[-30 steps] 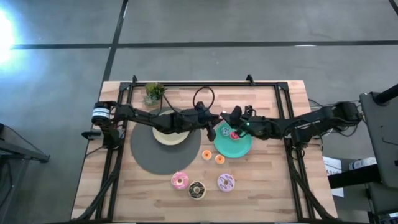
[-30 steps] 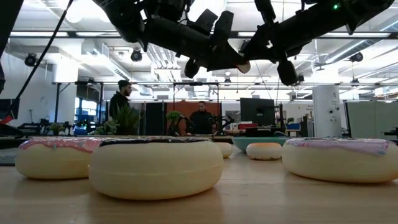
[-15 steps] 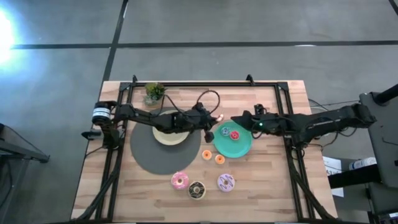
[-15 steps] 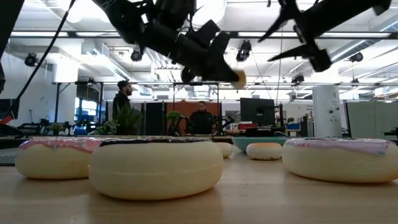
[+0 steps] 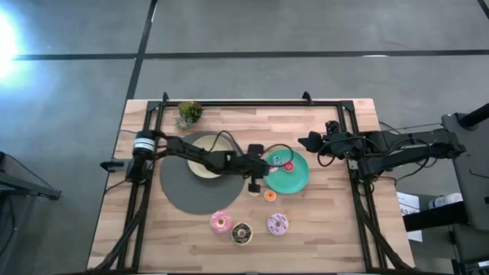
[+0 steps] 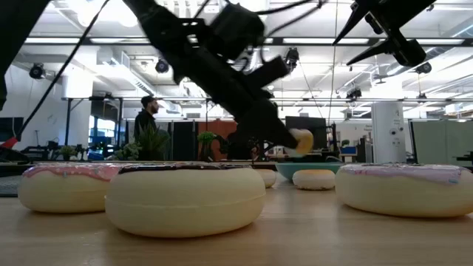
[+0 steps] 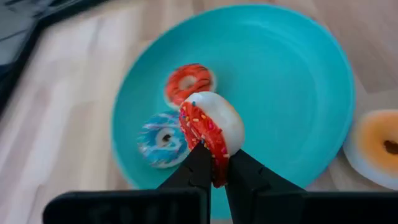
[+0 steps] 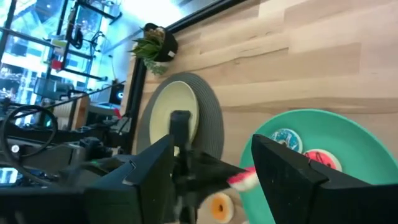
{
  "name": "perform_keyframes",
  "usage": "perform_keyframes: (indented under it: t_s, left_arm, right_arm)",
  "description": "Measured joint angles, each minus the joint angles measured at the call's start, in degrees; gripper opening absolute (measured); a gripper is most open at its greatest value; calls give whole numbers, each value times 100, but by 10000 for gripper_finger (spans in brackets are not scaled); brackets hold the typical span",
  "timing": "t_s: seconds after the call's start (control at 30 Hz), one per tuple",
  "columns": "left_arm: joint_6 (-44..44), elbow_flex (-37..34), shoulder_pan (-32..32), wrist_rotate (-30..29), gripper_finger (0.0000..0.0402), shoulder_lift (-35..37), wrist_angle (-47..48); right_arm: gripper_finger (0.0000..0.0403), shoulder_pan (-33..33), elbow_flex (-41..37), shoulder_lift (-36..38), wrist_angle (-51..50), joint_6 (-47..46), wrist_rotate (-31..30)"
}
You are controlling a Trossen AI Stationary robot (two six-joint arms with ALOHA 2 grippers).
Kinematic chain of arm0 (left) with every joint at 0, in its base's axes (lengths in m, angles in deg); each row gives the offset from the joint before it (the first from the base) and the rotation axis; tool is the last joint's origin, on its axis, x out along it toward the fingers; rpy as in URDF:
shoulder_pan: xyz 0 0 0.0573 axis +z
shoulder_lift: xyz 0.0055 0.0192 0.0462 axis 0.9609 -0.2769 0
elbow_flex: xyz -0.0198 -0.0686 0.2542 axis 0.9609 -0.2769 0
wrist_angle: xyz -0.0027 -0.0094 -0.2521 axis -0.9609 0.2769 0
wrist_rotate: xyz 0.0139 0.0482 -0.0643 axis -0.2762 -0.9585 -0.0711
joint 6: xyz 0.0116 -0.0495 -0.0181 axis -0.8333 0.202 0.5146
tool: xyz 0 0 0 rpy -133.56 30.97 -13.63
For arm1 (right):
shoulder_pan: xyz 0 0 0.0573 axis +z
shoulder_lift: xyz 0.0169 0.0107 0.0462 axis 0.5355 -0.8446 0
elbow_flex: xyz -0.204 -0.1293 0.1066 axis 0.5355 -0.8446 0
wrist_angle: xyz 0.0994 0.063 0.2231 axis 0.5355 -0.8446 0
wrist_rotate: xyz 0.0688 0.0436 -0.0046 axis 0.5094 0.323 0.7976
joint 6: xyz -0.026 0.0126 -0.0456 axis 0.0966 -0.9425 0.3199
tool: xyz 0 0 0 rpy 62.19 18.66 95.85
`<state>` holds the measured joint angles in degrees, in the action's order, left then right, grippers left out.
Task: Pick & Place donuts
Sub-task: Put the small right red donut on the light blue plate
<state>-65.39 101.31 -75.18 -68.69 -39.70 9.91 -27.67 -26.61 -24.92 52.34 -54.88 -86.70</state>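
Note:
My left gripper [image 5: 260, 180] [image 7: 217, 177] hangs at the near left rim of the teal plate [image 5: 299, 179], shut on a mini donut with red sprinkled icing [image 7: 211, 127] [image 6: 299, 140]. On the plate lie a red mini donut [image 7: 189, 81] and a blue one [image 7: 160, 138]. An orange mini donut [image 5: 270, 195] lies on the table beside the plate. My right gripper [image 5: 306, 142] [image 8: 214, 186] is open and empty, high to the right of the plate. The pink [image 5: 221, 222], chocolate [image 5: 242, 233] and lilac [image 5: 277, 223] donuts lie near the front edge. My left gripper pinches the mini donut's rim [image 7: 216, 167] between its two fingertips. The fingers slant down from the table's left. The donut stands on edge above the fingertips, red icing to one side and pale underside to the other, lifted clear over the teal plate.
A beige plate [image 5: 200, 159] rests on a dark round mat [image 5: 187, 195] left of the teal plate. A small potted plant [image 5: 189, 113] stands at the far left. Black frame rails [image 5: 355, 153] run along the table's sides. People stand in the room behind.
My right gripper has opened, left the sprinkled mini donut in my left gripper, and drawn back up and toward the table's right edge. My left gripper has come down and toward the near edge with its mini donut, to the plate's near left rim.

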Motion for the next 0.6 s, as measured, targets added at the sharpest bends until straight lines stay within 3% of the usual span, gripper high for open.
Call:
perform_keyframes:
  t_s: [0.27, 0.6]
  left_arm:
    - [46, 1335, -31, 92, 26, -695, 1788]
    - [25, 1830, -59, -323, 95, -791, 2370]
  right_arm:
    - [207, 2, 0, 64, -6, 34, 7]
    - [207, 3, -2, 73, -10, 215, 13]
